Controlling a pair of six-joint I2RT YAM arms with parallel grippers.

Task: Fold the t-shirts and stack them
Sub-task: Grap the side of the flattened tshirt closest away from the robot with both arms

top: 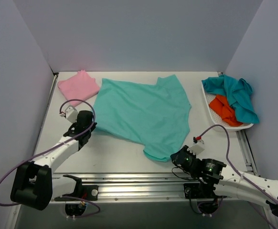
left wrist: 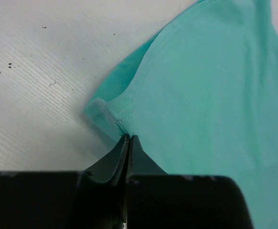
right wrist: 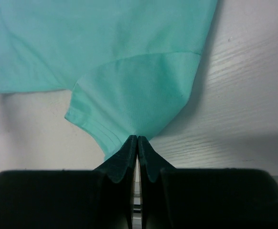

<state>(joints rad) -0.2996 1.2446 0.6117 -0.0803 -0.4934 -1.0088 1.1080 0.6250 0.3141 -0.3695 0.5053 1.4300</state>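
A light sea-green t-shirt (top: pixel 141 112) lies spread across the middle of the table. My left gripper (top: pixel 89 126) is shut on its left hem corner, seen pinched in the left wrist view (left wrist: pixel 128 136). My right gripper (top: pixel 181 155) is shut on the near sleeve of the same shirt (right wrist: pixel 139 95), the tips (right wrist: pixel 137 137) closed on the cloth. A folded pink t-shirt (top: pixel 79 86) lies at the back left. A darker teal t-shirt (top: pixel 237 95) and an orange one (top: pixel 223 109) are heaped in a white tray (top: pixel 244 127) at the right.
Grey walls close in the table at the left, back and right. A metal rail (top: pixel 139 181) runs along the near edge between the arm bases. Purple cables loop off both arms.
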